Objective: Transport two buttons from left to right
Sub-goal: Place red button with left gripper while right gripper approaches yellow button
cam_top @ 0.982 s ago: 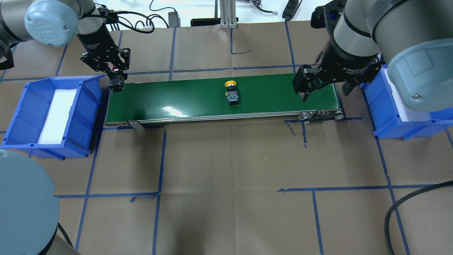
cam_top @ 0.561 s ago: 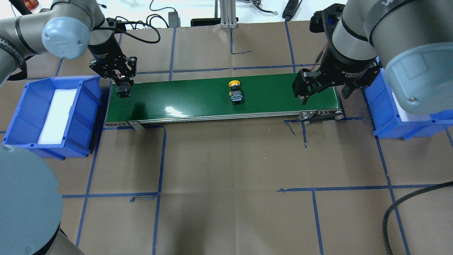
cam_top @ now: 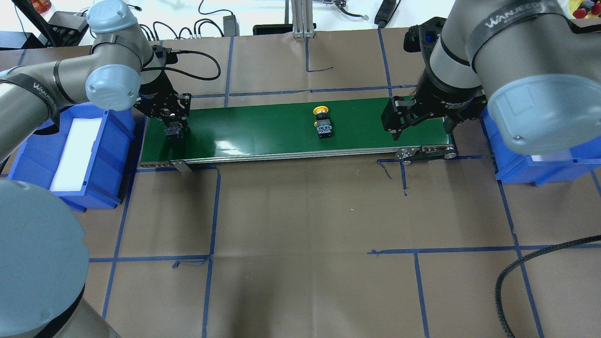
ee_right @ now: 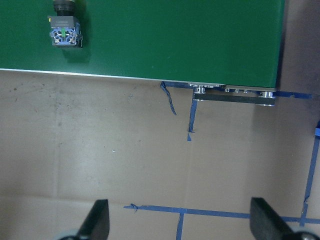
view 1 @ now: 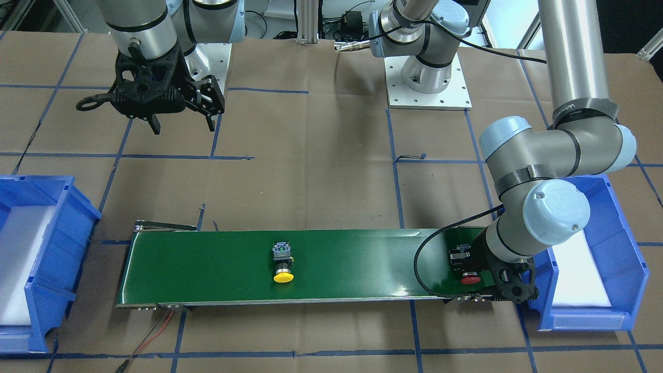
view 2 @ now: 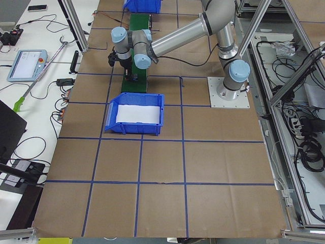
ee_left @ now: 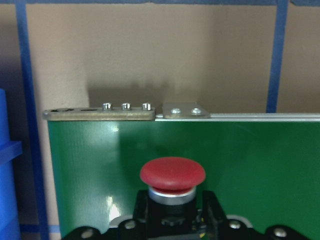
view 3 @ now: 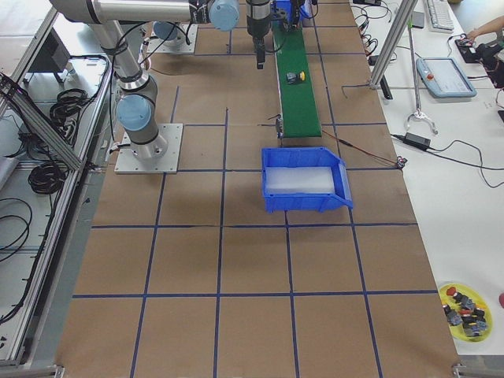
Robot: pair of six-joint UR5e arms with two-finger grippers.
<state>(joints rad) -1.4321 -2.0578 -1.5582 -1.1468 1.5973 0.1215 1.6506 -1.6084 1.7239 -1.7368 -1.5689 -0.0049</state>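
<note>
The red button [ee_left: 172,172] sits between the fingers of my left gripper [cam_top: 172,124], low over the left end of the green conveyor belt [cam_top: 258,134]. It also shows in the front view [view 1: 470,279], with the left gripper [view 1: 469,269] shut around its body. The yellow button [cam_top: 323,123] lies on its side at mid belt, cap toward the far edge; it also shows in the front view [view 1: 283,265] and in the right wrist view [ee_right: 64,31]. My right gripper [cam_top: 419,126] hangs open and empty over the paper in front of the belt's right end.
A blue bin with white foam [cam_top: 28,159] stands left of the belt. Another blue bin [cam_top: 516,166] stands right of it, partly hidden under my right arm. Brown paper with blue tape lines covers the table. A black cable [cam_top: 516,267] lies at the front right.
My left gripper has carried the red button down toward the belt's left end. The yellow button has ridden rightward along the belt. My right gripper has shifted slightly left.
</note>
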